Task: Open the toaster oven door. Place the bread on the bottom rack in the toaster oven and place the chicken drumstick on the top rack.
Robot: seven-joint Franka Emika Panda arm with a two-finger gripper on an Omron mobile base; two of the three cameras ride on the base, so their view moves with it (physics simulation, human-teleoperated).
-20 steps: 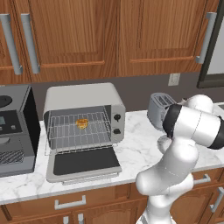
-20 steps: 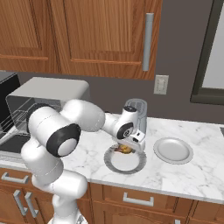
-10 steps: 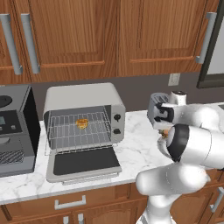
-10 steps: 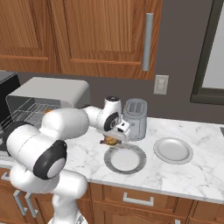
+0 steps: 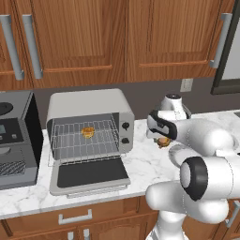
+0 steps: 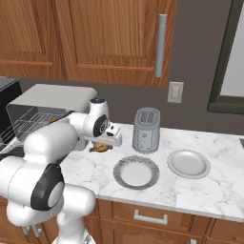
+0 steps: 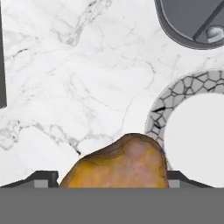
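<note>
The toaster oven (image 5: 89, 105) stands with its door (image 5: 89, 174) folded down flat on the counter. Inside, the bread (image 5: 87, 132) lies on a silver wire rack (image 5: 70, 140); I cannot tell which rack it is. My gripper (image 5: 161, 140) hovers above the counter right of the oven, shut on the chicken drumstick (image 5: 163, 142). From the right base view the gripper (image 6: 102, 145) holds the orange-brown drumstick (image 6: 99, 148) left of the silver toaster. In the hand view the drumstick (image 7: 122, 166) sits between the fingertips (image 7: 42, 179), over bare marble.
A stone-patterned plate (image 6: 136, 171) and a plain grey plate (image 6: 188, 163) lie on the counter, with the silver two-slot toaster (image 6: 147, 129) behind them. A dark coffee machine (image 5: 16, 140) stands left of the oven. Wooden cabinets hang above.
The gripper has carried the drumstick up off the patterned plate and leftward along the counter, towards the open oven. Bread and oven door have not moved.
</note>
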